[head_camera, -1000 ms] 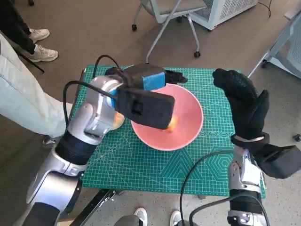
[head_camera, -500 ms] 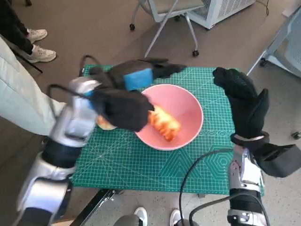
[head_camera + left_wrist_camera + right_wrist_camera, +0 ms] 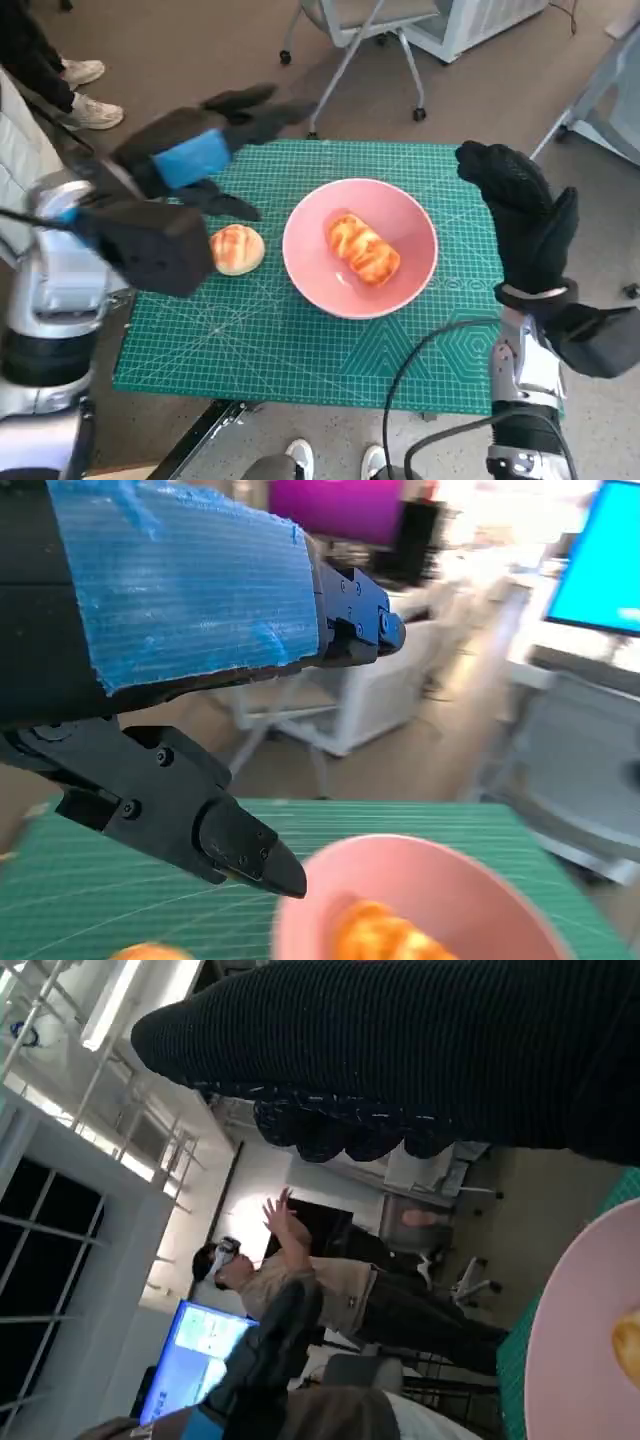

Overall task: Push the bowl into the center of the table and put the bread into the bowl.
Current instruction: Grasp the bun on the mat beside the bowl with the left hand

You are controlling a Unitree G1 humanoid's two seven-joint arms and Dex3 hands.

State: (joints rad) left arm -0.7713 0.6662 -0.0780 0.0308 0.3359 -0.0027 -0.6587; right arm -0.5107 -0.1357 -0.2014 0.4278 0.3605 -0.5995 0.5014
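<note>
The pink bowl sits near the middle of the green mat with a long glazed bread lying inside it; both show again in the left wrist view as the bowl and the bread. A round bun lies on the mat just left of the bowl. My left hand hovers above the mat's far left, fingers spread and holding nothing. My right hand stands raised at the bowl's right, fingers apart, empty. The bowl rim shows in the right wrist view.
A wheeled chair base stands beyond the table's far edge. A person's legs and shoes are at the far left, and a person shows in the right wrist view. Black cables loop over the mat's near edge.
My left hand has let go of the long bread, now lying in the bowl, and has drawn back up and to the left. The round bun is uncovered. The right hand stayed put.
</note>
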